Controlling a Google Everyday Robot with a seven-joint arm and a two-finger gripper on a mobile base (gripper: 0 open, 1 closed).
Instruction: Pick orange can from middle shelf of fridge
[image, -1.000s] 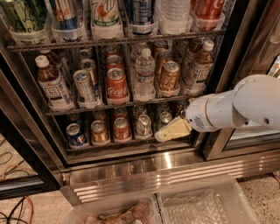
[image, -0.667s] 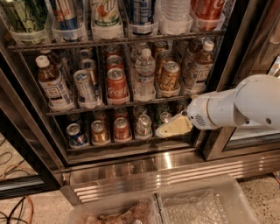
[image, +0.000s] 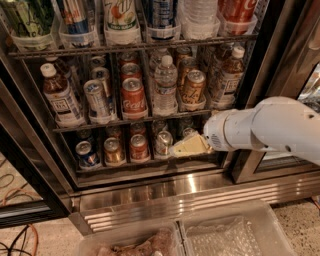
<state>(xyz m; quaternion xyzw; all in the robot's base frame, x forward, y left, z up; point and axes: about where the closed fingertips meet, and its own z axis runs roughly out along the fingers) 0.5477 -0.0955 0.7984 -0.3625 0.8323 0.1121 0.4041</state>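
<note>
I'm seeing speckled floor (image: 300, 216) showing to the right of the clear bin (image: 235, 232). A second bin (image: 125, 245) is sitting just left of it, and black and orange cables (image: 17, 237) are trailing farther left. The hand (image: 190, 146) is in front of the fridge's bottom shelf.

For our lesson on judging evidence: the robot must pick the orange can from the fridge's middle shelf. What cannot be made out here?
1. Camera view: the gripper, level with the bottom rack, hides whatever stands behind it.
2. Camera view: the orange can on the middle shelf has script too small to read.
3. Camera view: the top-row drinks are cut off by the upper edge.
</note>
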